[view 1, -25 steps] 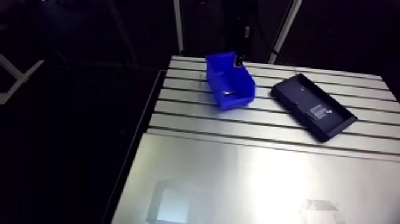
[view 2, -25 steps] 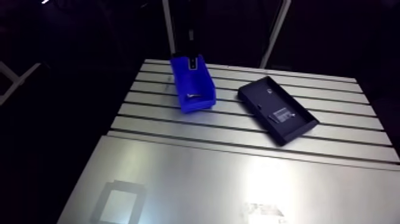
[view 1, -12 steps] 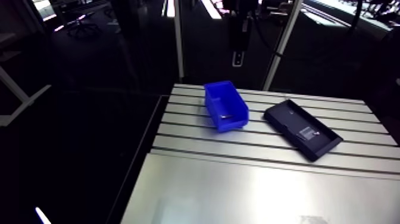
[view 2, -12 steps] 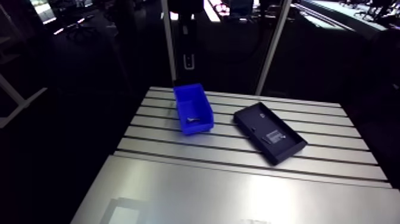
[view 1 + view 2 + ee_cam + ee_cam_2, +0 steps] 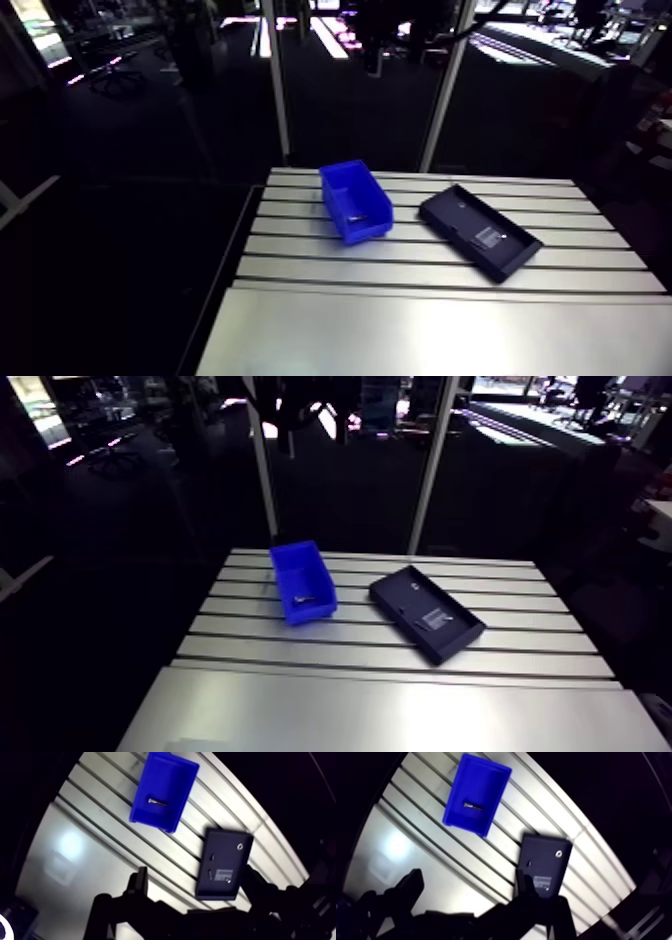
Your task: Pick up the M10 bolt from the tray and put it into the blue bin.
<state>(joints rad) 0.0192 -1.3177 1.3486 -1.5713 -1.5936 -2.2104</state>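
- Arm view first: the blue bin (image 5: 352,192) sits open side up on the slotted table (image 5: 420,330), on the grooved part.
- Whatever lies inside the blue bin is too small to make out from here.
- Beside the blue bin, with a strip of bare table between them, lies the black tray (image 5: 478,232). It is long and shallow and set at an angle to the bin.
- Over to the wrist view: the gripper (image 5: 195,872) hangs high above the table. Its fingers (image 5: 139,883) are spread wide with nothing held between them.
- And there it is: the M10 bolt (image 5: 156,801) lies on its side on the floor of the blue bin. It sits about mid-floor, clear of all four walls.
- From here the tray sits between the blue bin and the gripper, under the gap between the fingers. It does not touch the bin.
- In the tray, a small round piece (image 5: 240,847) sits in the half nearer the blue bin.
- A pale label (image 5: 224,873) sits in the half of the tray farther from the blue bin.
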